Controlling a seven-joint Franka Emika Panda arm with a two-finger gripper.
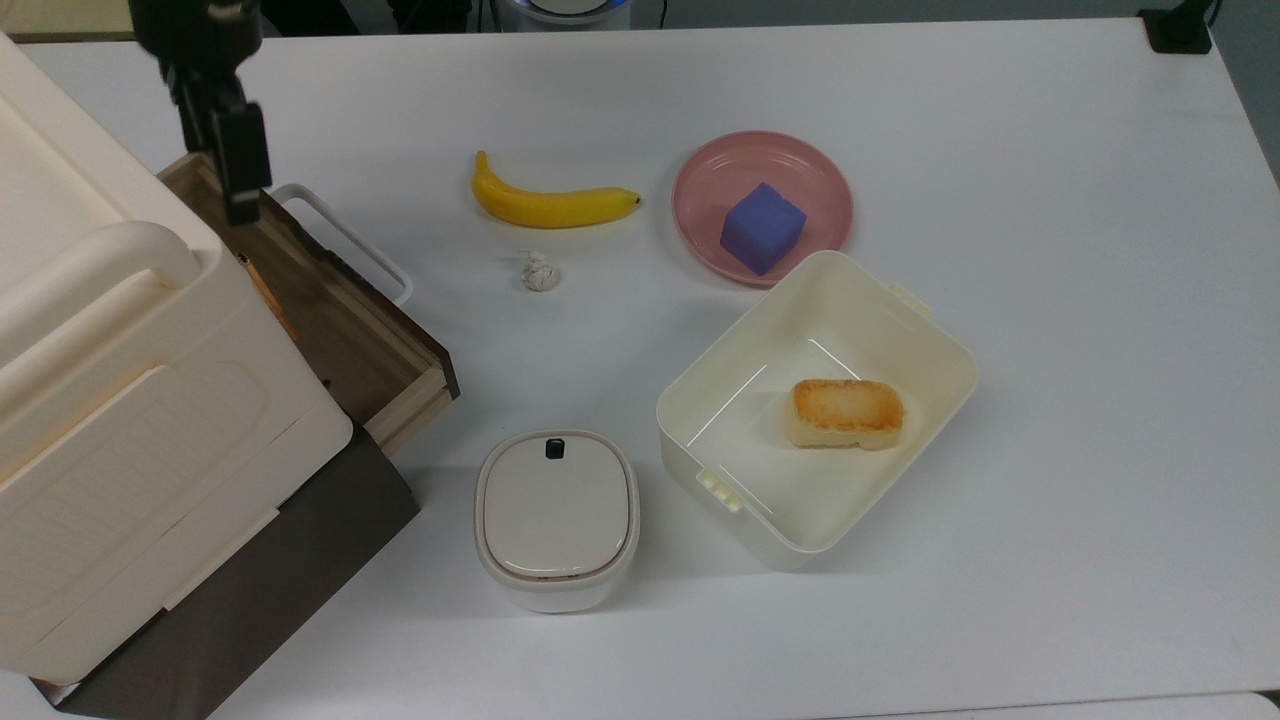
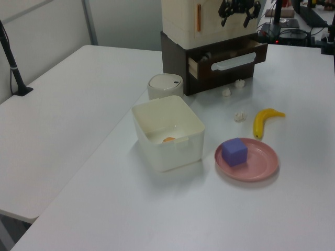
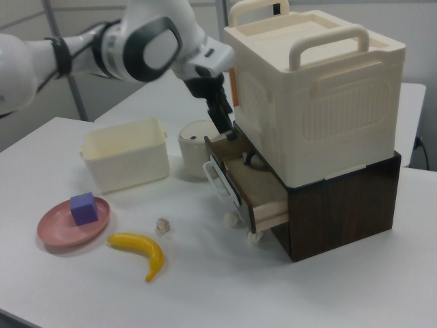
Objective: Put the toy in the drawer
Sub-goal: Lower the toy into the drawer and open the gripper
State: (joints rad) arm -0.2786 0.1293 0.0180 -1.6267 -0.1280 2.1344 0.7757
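The robot's black two-finger gripper (image 2: 239, 10) hangs spread and empty above the open light-wood drawer with dark front panel and white loop handle (image 1: 345, 325). The tiny white-and-black toy figurine (image 3: 252, 160) lies inside, apparently delivered.

We see our gripper (image 2: 239, 9) spread open above the pulled-out drawer (image 2: 229, 57), with a banana (image 2: 264, 121) lying on the table (image 2: 78, 120).
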